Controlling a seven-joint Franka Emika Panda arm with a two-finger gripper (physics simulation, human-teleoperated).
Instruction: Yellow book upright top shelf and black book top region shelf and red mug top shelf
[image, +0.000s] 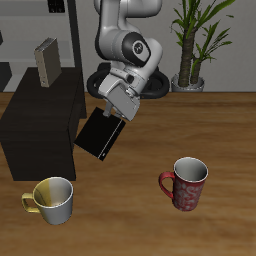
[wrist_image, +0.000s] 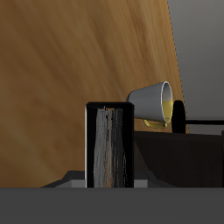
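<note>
Wood table (image: 220, 130) | plant (image: 195, 40) behind | fingers (image: 112, 112) clamp black book (image: 100, 135), tilted, beside shelf (image: 40, 125)

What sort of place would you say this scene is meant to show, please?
Probably a simulated living room or study: a wooden table carrying a low black-brown shelf unit, a dark red mottled mug and a yellow-and-white mug, with a potted green plant behind.
</note>
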